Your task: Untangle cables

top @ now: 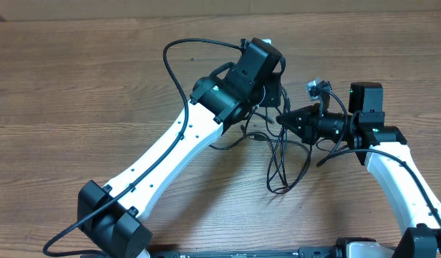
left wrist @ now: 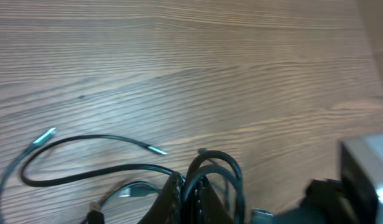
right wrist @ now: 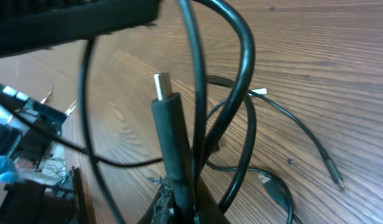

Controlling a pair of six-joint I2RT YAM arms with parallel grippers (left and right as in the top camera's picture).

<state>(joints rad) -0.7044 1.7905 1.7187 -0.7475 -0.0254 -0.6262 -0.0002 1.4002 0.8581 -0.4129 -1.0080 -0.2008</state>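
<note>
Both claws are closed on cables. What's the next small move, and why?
Probably open the right claw to let go of the cable. Right is shut on a plug end, left on a loop bundle, and strands cross the plug end. Slack loops lie on the table, so there seems to be give.

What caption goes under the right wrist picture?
Right fingers pinch a plug-tipped black cable among loops over the wooden table.

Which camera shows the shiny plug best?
The right wrist view: the plug is close and sharp, held in the right tool. Overhead it is lost among the cables; the left wrist view shows only loops and thin ends.
</note>
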